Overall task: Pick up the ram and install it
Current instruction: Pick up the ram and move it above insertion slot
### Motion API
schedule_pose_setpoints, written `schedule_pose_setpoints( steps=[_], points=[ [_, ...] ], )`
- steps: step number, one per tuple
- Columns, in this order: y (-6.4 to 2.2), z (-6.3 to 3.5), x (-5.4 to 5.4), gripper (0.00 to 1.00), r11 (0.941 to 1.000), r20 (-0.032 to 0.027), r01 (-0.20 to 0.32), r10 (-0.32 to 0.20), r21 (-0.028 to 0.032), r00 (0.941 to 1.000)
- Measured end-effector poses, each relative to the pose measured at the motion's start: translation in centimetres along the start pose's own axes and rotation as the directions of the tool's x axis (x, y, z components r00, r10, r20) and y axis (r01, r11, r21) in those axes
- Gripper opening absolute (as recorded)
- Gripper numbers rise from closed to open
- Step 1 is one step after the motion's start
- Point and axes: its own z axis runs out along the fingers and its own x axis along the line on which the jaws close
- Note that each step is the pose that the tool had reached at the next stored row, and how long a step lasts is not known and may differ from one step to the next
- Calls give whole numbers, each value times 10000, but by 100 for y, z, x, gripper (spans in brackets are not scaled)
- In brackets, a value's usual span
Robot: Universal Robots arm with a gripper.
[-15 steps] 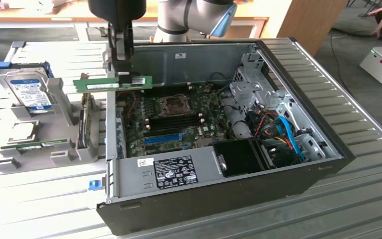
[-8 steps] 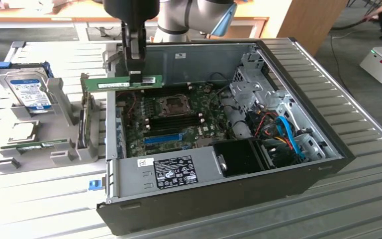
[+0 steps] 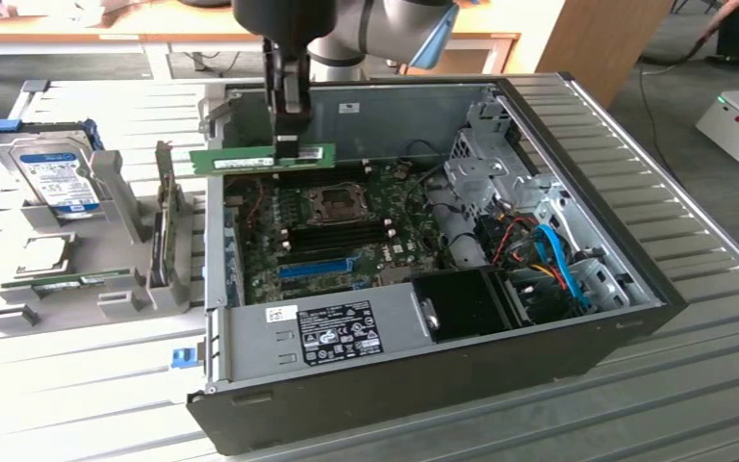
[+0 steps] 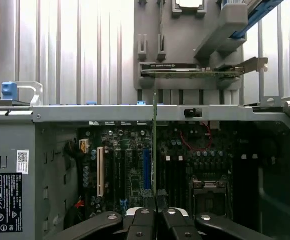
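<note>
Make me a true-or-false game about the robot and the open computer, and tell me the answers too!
1. The hand is holding the ram. True.
2. The ram is plugged into the motherboard. False: it hangs in the air above the motherboard, gripped by the hand.
3. The computer case has its cover on. False: its side is open and you can see the parts inside.
4. The hard drive sits outside the case, on the exterior view's left. True.
</note>
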Motion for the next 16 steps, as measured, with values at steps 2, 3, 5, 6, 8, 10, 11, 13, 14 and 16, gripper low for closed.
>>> schedule_pose_setpoints(
  steps=[2,3,5,6,8,10,11,13,14,16],
  points=[
    [-52,-2,-2,12,10000,0,1,-1,-1,10000],
    [-75,-3,-3,12,10000,1,1,-1,0,10000],
    [-121,-4,-6,12,10000,3,0,0,0,10000],
    [-144,-5,-7,12,10000,4,-1,1,0,10000],
    [-197,-6,-8,12,10000,9,0,0,0,10000],
    [-250,-8,-10,12,10000,13,1,-1,0,10000],
    [-276,-9,-11,12,10000,15,0,0,0,10000],
    [-327,-11,-13,12,10000,17,0,0,-1,10000],
    [-357,-12,-14,12,10000,18,1,-1,-1,10000],
    [-408,-14,-16,12,10000,19,1,-1,0,10000]
  ],
)
